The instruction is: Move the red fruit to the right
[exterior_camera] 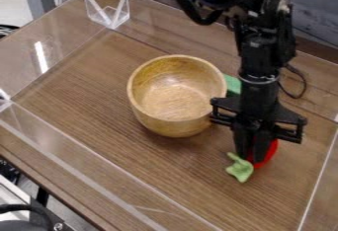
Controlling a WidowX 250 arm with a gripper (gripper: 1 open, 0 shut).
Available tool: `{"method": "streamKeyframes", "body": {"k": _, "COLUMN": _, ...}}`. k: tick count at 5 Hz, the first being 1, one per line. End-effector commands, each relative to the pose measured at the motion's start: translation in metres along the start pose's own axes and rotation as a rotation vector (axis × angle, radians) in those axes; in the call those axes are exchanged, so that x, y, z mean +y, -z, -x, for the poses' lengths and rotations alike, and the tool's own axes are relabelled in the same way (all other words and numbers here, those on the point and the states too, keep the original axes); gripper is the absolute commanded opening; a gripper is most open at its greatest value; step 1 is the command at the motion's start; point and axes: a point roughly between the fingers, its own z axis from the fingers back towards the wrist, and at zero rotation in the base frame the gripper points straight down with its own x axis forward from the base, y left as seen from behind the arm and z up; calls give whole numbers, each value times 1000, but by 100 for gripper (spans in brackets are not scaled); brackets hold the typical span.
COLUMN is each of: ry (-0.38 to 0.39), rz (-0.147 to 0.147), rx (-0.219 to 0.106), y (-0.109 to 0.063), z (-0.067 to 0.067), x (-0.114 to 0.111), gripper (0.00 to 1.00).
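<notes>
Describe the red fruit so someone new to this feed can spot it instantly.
Find the wooden bowl in the middle of the table. Just to its lower right, the gripper is shut on the red fruit. It is the only bright red thing, small, with a light green leafy cap.

My gripper (255, 148) looks matt black, plastic or metal, I can't tell. The fruit (268, 153) is matt red and looks like soft fabric. The bowl (172, 97) is smooth pale wood, the table (119, 156) darker grained wood, and clear shiny acrylic walls (106, 8) run around it.
</notes>
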Motion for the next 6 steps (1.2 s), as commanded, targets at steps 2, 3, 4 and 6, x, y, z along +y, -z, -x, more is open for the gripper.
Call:
{"method": "streamKeyframes", "body": {"k": 2, "ry": -32, "rz": 4, "rx": -48, "y": -16, "z": -4, "x": -7, "gripper": 0}}
{"method": "streamKeyframes", "body": {"k": 3, "ry": 12, "rz": 13, "rx": -62, "y": -37, "z": -1, "x": -9, "gripper": 0}}
{"method": "streamKeyframes", "body": {"k": 4, "ry": 22, "rz": 31, "rx": -93, "y": -64, "z": 0, "x": -9, "gripper": 0}}
{"method": "streamKeyframes", "body": {"k": 6, "ry": -6, "rz": 57, "rx": -148, "y": -116, "z": -2, "x": 29, "gripper": 0}}
